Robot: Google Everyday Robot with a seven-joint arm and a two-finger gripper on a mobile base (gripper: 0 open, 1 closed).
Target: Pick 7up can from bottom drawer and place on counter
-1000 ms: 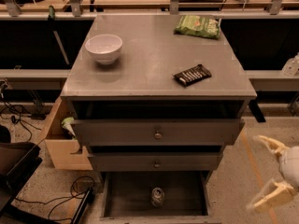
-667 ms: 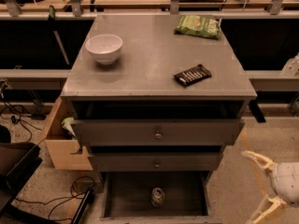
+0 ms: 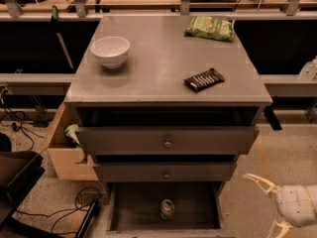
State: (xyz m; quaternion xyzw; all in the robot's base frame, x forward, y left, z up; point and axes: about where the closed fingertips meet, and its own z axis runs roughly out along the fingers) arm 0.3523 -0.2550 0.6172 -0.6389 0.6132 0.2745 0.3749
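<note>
The 7up can (image 3: 167,209) stands upright on the dark floor of the pulled-out bottom drawer (image 3: 132,208), near its middle front. Its silver top faces up. The counter (image 3: 158,71) is the grey top of the drawer cabinet, above. My gripper (image 3: 265,205) is at the lower right, beside the cabinet at about bottom drawer height. It is open and empty, its pale fingers (image 3: 258,180) point left, and it is well to the right of the can, outside the drawer.
On the counter are a white bowl (image 3: 110,50) at the back left, a green snack bag (image 3: 210,28) at the back right and a dark snack bar (image 3: 204,79). Two upper drawers with knobs (image 3: 167,144) stand slightly out. A wooden box (image 3: 63,155) and cables lie to the left.
My gripper has sunk lower at the right side of the view and shifted a little left toward the cabinet. The can and the things on the counter have not moved.
</note>
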